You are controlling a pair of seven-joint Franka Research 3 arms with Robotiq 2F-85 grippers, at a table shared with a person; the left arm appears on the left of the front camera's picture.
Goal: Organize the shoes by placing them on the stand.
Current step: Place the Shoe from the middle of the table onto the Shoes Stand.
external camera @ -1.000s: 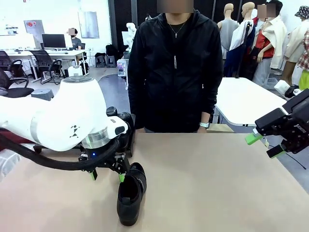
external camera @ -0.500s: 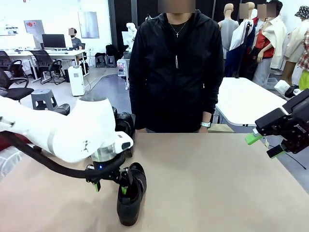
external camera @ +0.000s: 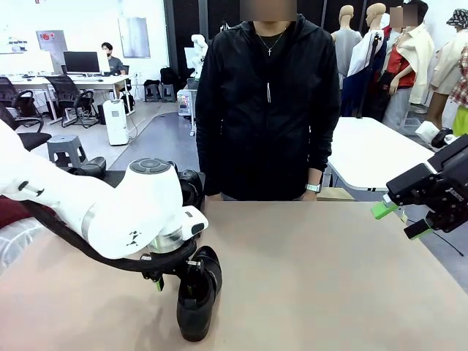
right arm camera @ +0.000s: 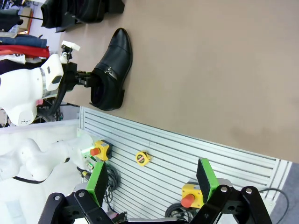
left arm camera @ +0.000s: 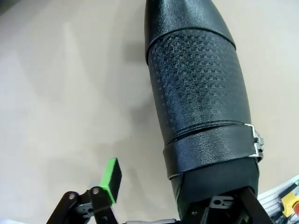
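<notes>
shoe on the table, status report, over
Left gripper down at the shoe, one finger inside its opening. Right gripper open, idle. Nothing in the way.

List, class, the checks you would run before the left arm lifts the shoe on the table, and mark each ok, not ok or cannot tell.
1. Left gripper at the shoe: ok, it sits at the heel opening.
2. Fingers astride the shoe's wall: ok, in the left wrist view one green pad is outside and the other finger goes inside the opening.
3. Grip firm: cannot tell, the outer pad stands clear of the leather.
4. Right gripper out of the way: ok, open, off the table's right edge.
5. Person's hands clear of the shoe: ok, the person stands behind the far edge.
6. Free spot on the stand: cannot tell.
</notes>
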